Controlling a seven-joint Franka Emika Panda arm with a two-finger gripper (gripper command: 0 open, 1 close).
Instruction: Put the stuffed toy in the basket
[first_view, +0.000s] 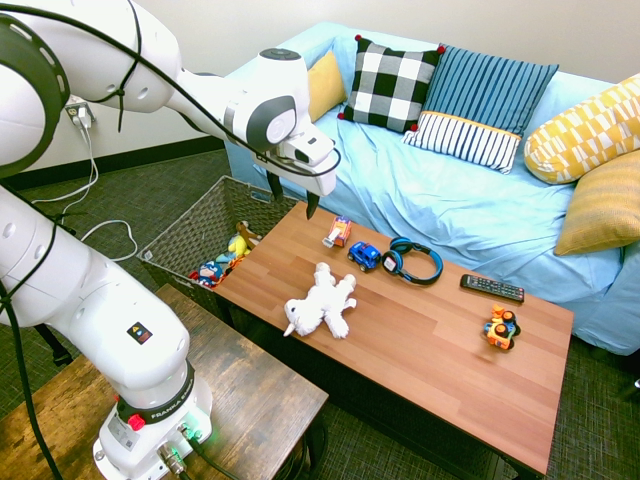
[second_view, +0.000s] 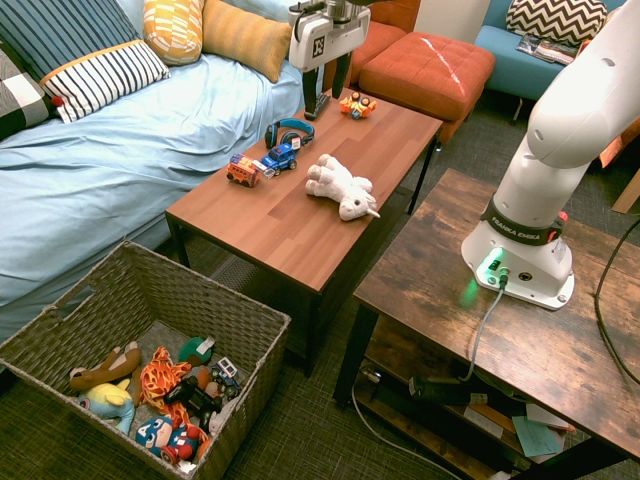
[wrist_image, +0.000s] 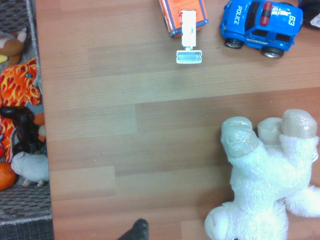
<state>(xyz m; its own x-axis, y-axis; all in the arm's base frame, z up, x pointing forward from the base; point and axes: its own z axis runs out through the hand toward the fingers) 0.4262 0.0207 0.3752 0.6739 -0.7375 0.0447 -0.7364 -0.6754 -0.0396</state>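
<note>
Down at the left of the first exterior view, the basket sits on the floor against the end of the tabletop, its woven walls slanting outward. Inside lies a jumble of soft toys: a brown plush, a pale yellow and blue one, an orange patterned one, a dark figure and a small blue and red figure; none can be named for sure. The wrist view catches the orange patterned plush over the basket's edge.

Next along, the claw hangs above the tabletop's near end, pointing down with its fingers spread wide and nothing between them. The stuffed toy lies flat on the tabletop, outside the basket and apart from the claw. Beyond it stand an orange toy truck and a blue toy car; in the wrist view the car's roof reads "POLICE" with "63" beside it. Further right come blue headphones, a black remote and an orange toy vehicle. The arm's base carries a band that reads "FRANKA EMIKA".
</note>
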